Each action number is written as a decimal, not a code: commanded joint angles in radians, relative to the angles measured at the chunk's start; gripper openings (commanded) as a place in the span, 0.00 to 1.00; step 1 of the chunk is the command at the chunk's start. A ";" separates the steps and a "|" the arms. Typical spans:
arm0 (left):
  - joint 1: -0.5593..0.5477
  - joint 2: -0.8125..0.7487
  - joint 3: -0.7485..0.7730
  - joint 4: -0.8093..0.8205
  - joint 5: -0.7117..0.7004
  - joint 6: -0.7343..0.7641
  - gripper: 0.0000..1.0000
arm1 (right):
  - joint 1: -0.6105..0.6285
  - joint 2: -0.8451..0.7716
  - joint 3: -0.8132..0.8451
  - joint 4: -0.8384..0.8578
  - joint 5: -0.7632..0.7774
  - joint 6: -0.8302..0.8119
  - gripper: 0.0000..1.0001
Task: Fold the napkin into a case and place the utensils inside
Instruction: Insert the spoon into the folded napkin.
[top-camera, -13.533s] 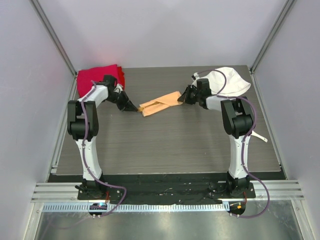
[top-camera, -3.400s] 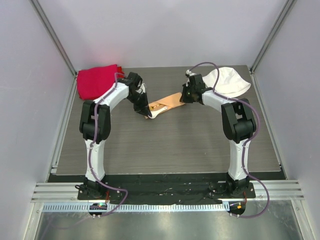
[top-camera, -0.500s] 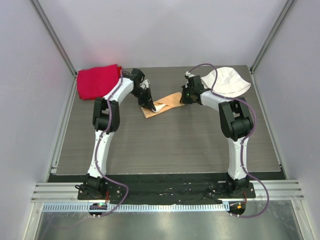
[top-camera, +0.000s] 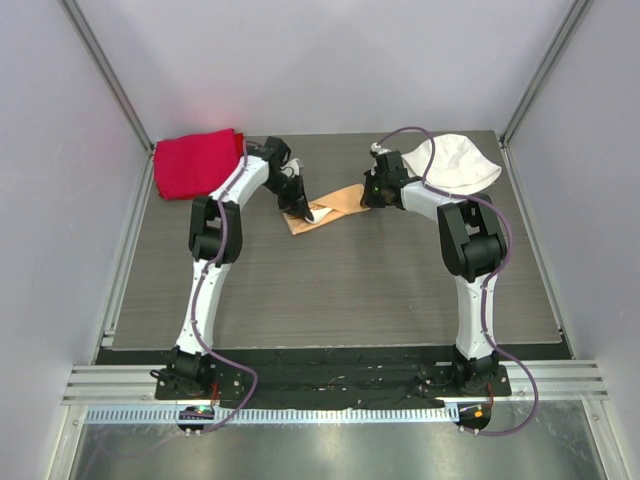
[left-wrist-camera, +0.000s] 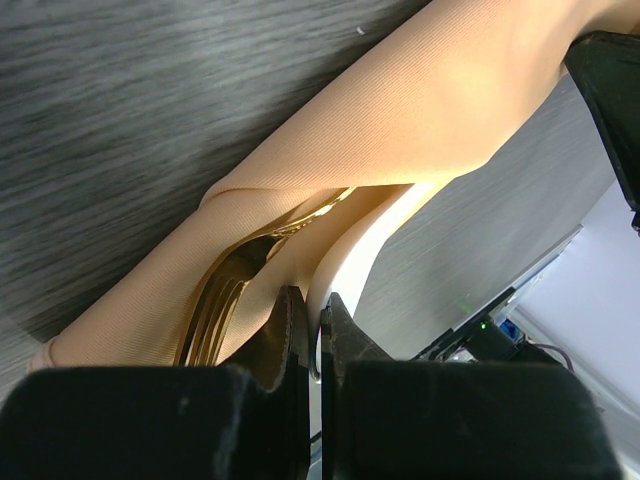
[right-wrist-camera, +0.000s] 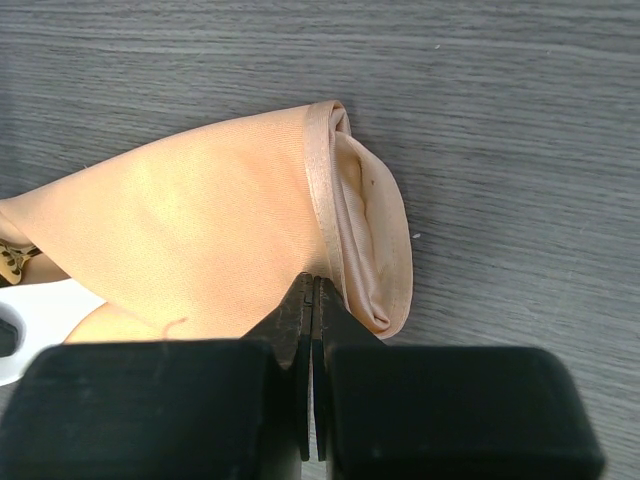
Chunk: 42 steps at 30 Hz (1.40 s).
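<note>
Left arm (top-camera: 212, 232) shifted; utensil (left-wrist-camera: 352, 255) pokes from creased case (top-camera: 342, 198).

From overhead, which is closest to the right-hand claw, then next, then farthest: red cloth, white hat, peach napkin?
1. Peach napkin, pinched in the right gripper.
2. White hat, just to its right.
3. Red cloth, far-left corner.

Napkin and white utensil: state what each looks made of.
The napkin: thin woven cloth, probably satin, with a soft sheen; fine ribbed weave and a stitched hem show. The utensil: smooth glossy white, likely plastic, though ceramic cannot be ruled out.
</note>
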 joint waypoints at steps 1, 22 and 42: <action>-0.017 -0.001 0.019 0.020 -0.045 -0.001 0.00 | 0.000 0.001 0.027 -0.014 0.016 -0.022 0.01; 0.008 -0.179 -0.066 0.149 -0.119 -0.093 0.48 | 0.003 0.004 0.040 -0.024 0.011 -0.025 0.01; 0.023 -0.369 -0.229 0.066 -0.449 0.046 0.35 | 0.009 -0.005 0.050 -0.045 0.025 -0.034 0.01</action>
